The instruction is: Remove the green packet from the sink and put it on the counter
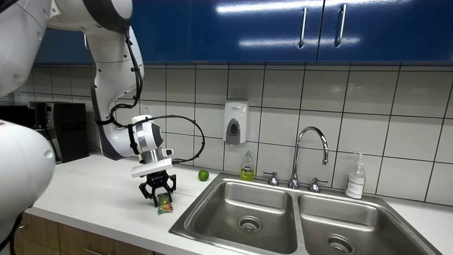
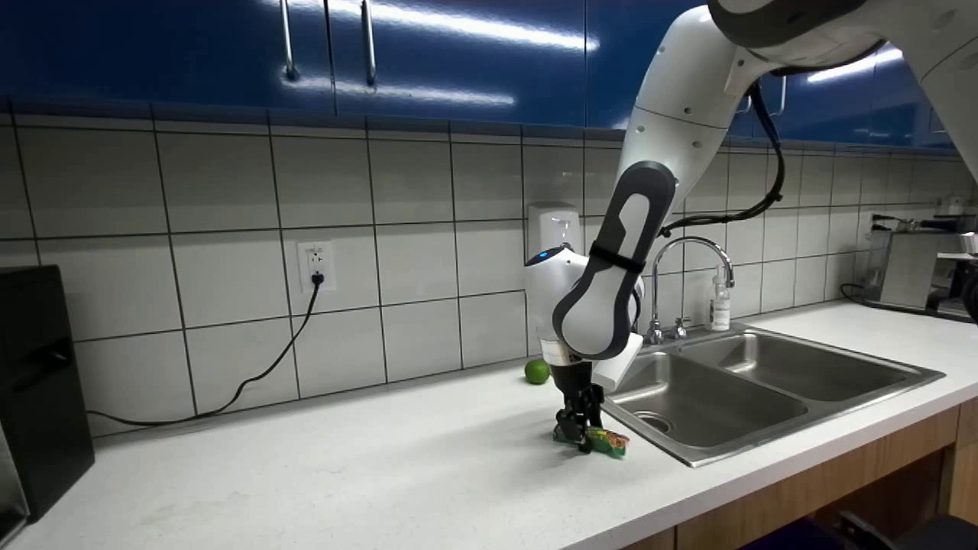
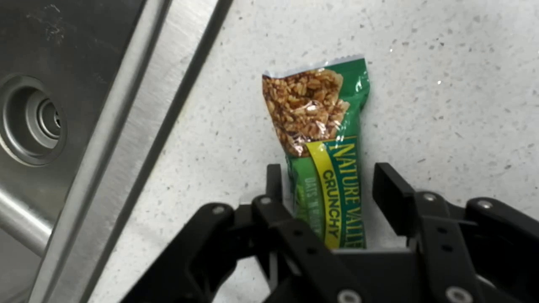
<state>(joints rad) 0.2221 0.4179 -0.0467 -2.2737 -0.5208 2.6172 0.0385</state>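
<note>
1. Currently the pincer (image 3: 327,181) points down, low over the desk (image 2: 344,473), its fingers (image 3: 389,202) spread wider than the packet (image 3: 324,126) and holding nothing.
2. Directly beneath the pincer, the packet lies on the desk, outside the sink (image 3: 152,92), with its middle between the fingers and its granola-printed end sticking out past the tips.
3. In the wrist view, desk shows between the packet and one finger; the other finger stands close along the opposite edge, and whether it touches cannot be told.
4. Near the pincer, to its right in both exterior views, is the sink, its rim lying on the desk.
5. Farther right of the pincer and behind it, the tap (image 1: 295,166) arches over the sink.
6. Behind the pincer, toward the wall (image 1: 283,124), a green ball (image 1: 203,175) sits on the desk.
7. Also behind the pincer, in an exterior view, a soap bottle (image 1: 247,170) stands at the sink's back rim, below a dispenser (image 1: 236,113); a pump bottle (image 1: 355,183) stands past the tap.
8. Well left of the pincer, in an exterior view, a black box (image 2: 38,412) stands on the desk.
</note>
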